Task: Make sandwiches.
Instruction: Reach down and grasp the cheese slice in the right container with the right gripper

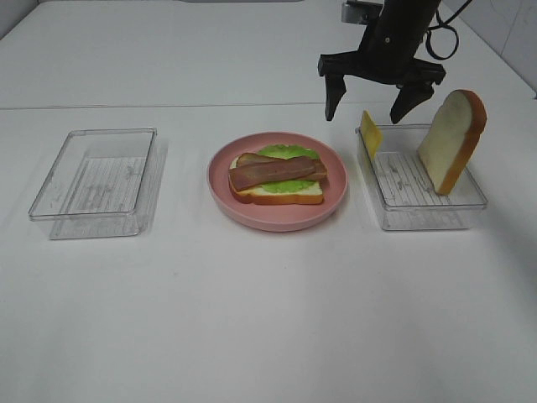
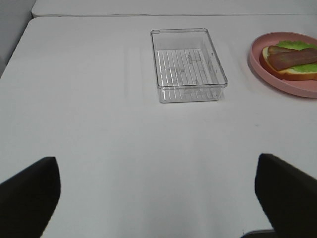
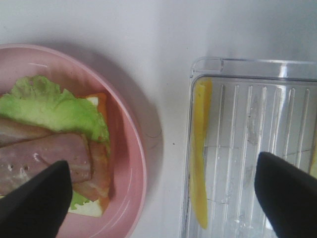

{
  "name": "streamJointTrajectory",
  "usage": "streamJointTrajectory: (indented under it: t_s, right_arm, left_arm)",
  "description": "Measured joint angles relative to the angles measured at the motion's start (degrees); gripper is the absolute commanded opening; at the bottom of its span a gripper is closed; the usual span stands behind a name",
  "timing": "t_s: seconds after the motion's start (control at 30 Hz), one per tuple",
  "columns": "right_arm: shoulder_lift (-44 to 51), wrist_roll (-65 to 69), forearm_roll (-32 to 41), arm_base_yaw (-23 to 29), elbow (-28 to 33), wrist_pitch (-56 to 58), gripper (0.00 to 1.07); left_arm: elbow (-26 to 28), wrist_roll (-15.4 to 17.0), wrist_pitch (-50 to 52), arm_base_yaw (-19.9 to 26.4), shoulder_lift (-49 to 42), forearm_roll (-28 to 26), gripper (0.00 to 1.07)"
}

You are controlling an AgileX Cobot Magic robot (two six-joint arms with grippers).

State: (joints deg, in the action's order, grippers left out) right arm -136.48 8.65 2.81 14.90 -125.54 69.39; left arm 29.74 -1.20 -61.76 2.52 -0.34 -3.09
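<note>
An open-faced sandwich point(image 1: 277, 178) lies on the round pink plate point(image 1: 277, 220): one bread slice with green lettuce point(image 3: 49, 104) and brown ham and bacon strips point(image 3: 44, 158) on top. A yellow cheese slice point(image 1: 370, 133) leans against the left wall of the right clear tray point(image 1: 419, 214). A second bread slice point(image 1: 453, 138) stands upright at that tray's right end. My right gripper point(image 1: 367, 116) hangs open above the tray's far left corner, over the cheese point(image 3: 200, 148), holding nothing. My left gripper point(image 2: 158, 198) is open over bare table, out of the exterior view.
An empty clear tray point(image 1: 92, 180) sits left of the plate; the left wrist view shows this tray point(image 2: 188, 64) ahead, with the plate point(image 2: 257, 64) beside it. A seam between two white tables runs behind the trays.
</note>
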Motion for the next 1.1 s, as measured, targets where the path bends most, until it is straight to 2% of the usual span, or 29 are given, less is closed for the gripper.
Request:
streamJointTrajectory:
  t_s: [0.43, 0.67, 0.77, 0.8, 0.83, 0.87, 0.9, 0.93, 0.97, 1.03, 1.1]
  right_arm:
    - [-2.5, 0.9, 2.2, 0.0, -0.2, 0.1, 0.96]
    - [-3.6, 0.9, 3.2, 0.0, -0.2, 0.1, 0.93]
    - [-3.6, 0.9, 3.2, 0.0, -0.2, 0.1, 0.85]
    - [-3.6, 0.9, 3.2, 0.0, -0.2, 0.1, 0.77]
    - [-3.6, 0.9, 3.2, 0.0, -0.2, 0.1, 0.77]
    - [-3.6, 0.9, 3.2, 0.0, -0.2, 0.1, 0.67]
    - [-3.6, 0.9, 3.2, 0.0, -0.2, 0.1, 0.67]
    - [-3.6, 0.9, 3.0, 0.0, -0.2, 0.1, 0.57]
    - [-3.6, 0.9, 3.0, 0.0, -0.2, 0.1, 0.57]
    - [-3.6, 0.9, 1.3, 0.0, -0.2, 0.1, 0.50]
    - [-3.6, 0.9, -0.2, 0.0, -0.2, 0.1, 0.50]
  left_arm:
    - [0.0, 0.0, 0.0, 0.0, 0.0, 0.0, 1.02]
    - [0.0, 0.0, 0.0, 0.0, 0.0, 0.0, 1.02]
    - [0.0, 0.0, 0.0, 0.0, 0.0, 0.0, 1.02]
    - [0.0, 0.0, 0.0, 0.0, 0.0, 0.0, 1.02]
    - [0.0, 0.0, 0.0, 0.0, 0.0, 0.0, 1.02]
    - [0.0, 0.0, 0.0, 0.0, 0.0, 0.0, 1.02]
    - [0.0, 0.0, 0.0, 0.0, 0.0, 0.0, 1.02]
    - [0.0, 0.0, 0.0, 0.0, 0.0, 0.0, 1.02]
    - [0.0, 0.0, 0.0, 0.0, 0.0, 0.0, 1.02]
    - [0.0, 0.0, 0.0, 0.0, 0.0, 0.0, 1.02]
    - [0.0, 0.0, 0.0, 0.0, 0.0, 0.0, 1.02]
